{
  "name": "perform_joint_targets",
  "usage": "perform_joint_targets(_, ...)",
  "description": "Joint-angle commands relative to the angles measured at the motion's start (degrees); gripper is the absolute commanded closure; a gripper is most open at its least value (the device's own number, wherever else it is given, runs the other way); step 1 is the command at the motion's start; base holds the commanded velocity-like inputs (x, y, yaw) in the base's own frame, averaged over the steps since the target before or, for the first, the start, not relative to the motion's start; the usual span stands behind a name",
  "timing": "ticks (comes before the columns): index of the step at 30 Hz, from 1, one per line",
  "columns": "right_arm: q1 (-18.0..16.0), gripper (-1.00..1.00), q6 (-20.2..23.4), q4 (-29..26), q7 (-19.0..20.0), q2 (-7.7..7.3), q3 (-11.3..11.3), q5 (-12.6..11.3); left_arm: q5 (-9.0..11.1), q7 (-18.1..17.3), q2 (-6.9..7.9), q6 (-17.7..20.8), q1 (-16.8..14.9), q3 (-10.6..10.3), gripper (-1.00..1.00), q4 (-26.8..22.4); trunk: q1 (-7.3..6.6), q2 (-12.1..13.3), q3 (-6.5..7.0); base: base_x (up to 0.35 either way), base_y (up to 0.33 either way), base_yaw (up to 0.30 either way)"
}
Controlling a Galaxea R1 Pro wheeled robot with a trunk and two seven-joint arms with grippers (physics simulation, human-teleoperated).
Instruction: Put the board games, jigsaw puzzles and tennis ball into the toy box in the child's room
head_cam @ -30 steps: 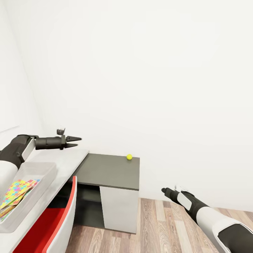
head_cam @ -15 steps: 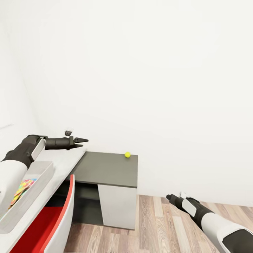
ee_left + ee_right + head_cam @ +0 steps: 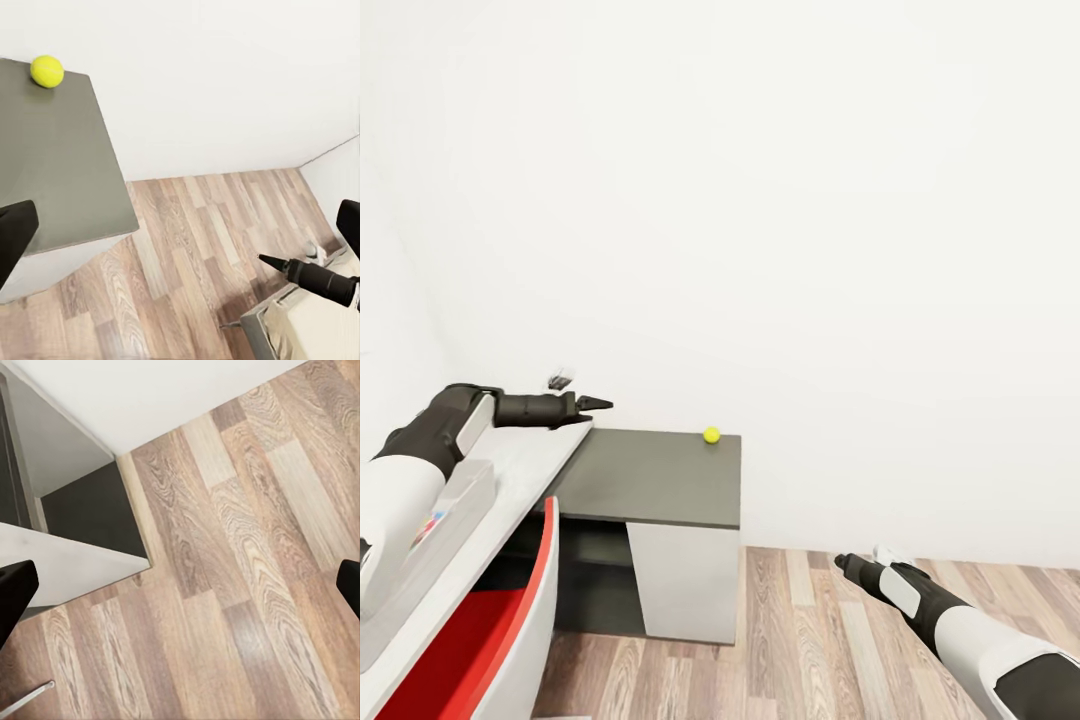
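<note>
The tennis ball (image 3: 711, 434) sits untouched at the back of the table's (image 3: 650, 485) dark section, outside the toy box (image 3: 455, 497), while the left gripper (image 3: 598, 404) and right gripper (image 3: 842, 562) both hold nothing, fingers spread wide in their wrist views

Your yellow tennis ball (image 3: 711, 435) sits at the dark bench's (image 3: 650, 485) far edge; the grey toy box (image 3: 435, 530) rests on the pale section.

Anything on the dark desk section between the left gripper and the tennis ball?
No. In the head view, only bare dark grey top lies between the left gripper and the tennis ball.
</note>
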Motion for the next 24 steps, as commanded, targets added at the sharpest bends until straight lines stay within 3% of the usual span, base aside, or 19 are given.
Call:
perform_joint_targets(1,0.0,-1.00,0.3,-0.1,-0.3,-0.05,0.4,-0.4,0.4,1.4,-0.28,0.3,-0.1,-0.3,-1.00,0.0,0.04,-0.1,-0.17,0.000,0.000,-0.030)
perform_joint_targets(7,0.0,-1.00,0.2,-0.1,-0.3,-0.05,0.4,-0.3,0.4,16.1,-5.83,0.3,-0.1,-0.3,-1.00,-0.4,0.04,-0.1,-0.21,0.000,0.000,-0.012)
perform_joint_targets(11,0.0,-1.00,-0.2,-0.1,-0.3,-0.04,0.4,-0.3,0.4,22.7,-7.46,-0.9,-0.1,-0.3,-1.00,-0.5,0.04,-0.1,-0.22,0.000,0.000,-0.130)
perform_joint_targets(16,0.1,-1.00,-1.4,-0.1,-0.3,0.04,0.5,-0.2,0.4,27.5,-8.40,-3.0,-0.1,-0.4,-1.00,-0.5,0.04,-0.1,-0.22,0.000,0.000,-0.213)
perform_joint_targets(17,0.2,-1.00,-1.8,-0.2,-0.2,-0.03,0.6,-0.3,0.5,30.0,-9.40,-3.6,0.0,-0.5,-1.00,-0.5,0.04,-0.1,-0.22,0.000,0.000,-0.042)
perform_joint_targets(24,0.2,-1.00,-2.5,-0.2,-0.3,0.03,0.6,-0.2,0.4,31.2,-10.70,-3.9,0.2,-0.6,-1.00,-0.5,0.04,-0.1,-0.22,0.000,0.000,-0.014)
